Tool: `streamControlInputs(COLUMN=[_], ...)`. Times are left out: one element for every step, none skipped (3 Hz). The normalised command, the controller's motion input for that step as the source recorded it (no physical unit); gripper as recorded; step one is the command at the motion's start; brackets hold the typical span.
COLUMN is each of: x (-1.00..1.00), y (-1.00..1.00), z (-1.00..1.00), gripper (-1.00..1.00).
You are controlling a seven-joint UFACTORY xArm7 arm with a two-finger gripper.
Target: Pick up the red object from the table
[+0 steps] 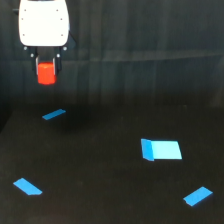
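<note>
Dark and slightly glossy, the desk (110, 190) carries only flat blue pieces: a thin sliver (54, 115) at far left, a larger rectangle (161, 149) to the right, and two more, one at near left (28, 186) and one at near right (198, 196). At upper left of the exterior view the hand (46, 73) pinches the red object (47, 73) between its fingers, apparently clear above the desk. To finish well, I judge it should keep the grip firm and rise straight, without swinging
</note>
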Motion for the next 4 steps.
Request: streamControlInputs(x=[0.03, -0.03, 0.01, 0.04], y=[0.03, 0.01, -0.05, 0.0], z=[0.16, 0.14, 0.07, 0.1], gripper=[-0.65, -0.79, -0.58, -0.51])
